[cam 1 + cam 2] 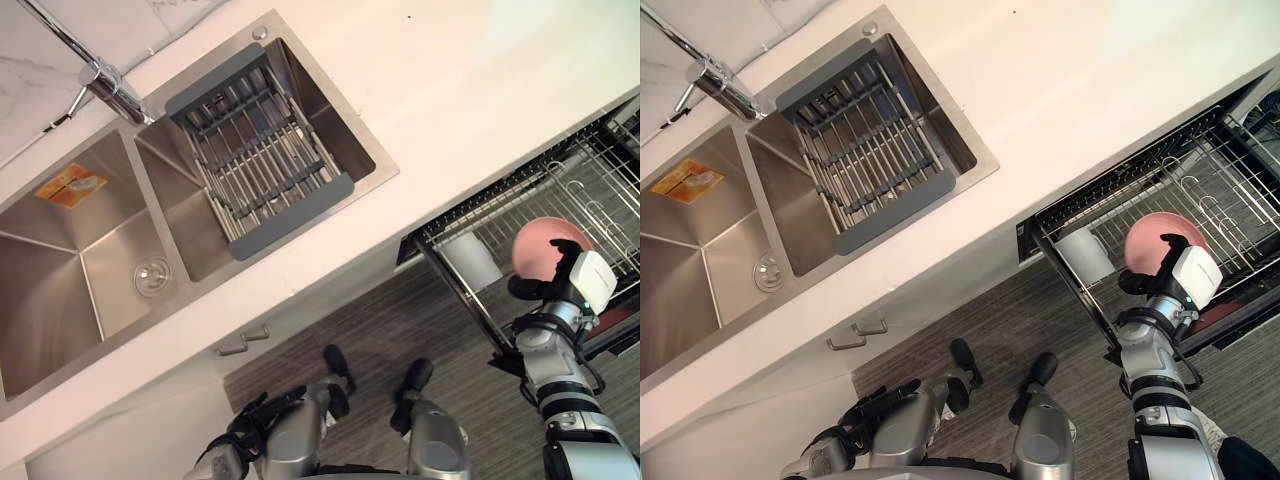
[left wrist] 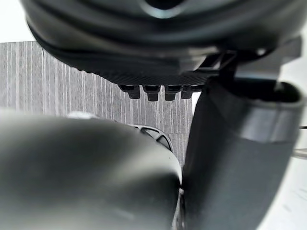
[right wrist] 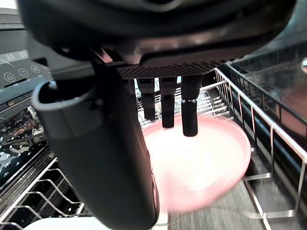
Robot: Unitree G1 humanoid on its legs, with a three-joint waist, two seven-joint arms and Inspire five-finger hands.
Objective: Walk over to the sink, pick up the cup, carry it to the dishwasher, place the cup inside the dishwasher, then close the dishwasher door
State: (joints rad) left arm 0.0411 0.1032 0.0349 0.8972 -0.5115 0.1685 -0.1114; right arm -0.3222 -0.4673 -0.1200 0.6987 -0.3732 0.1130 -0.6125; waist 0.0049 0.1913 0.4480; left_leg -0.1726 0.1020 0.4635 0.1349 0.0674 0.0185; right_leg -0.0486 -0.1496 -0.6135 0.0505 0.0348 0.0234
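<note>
Pink plate sits just beyond right hand's fingers

Both head eyes look steeply down — sharing the sink.

Pink plate; white counter; grey striped floor; orange-yellow sticker in silver sink.
</note>
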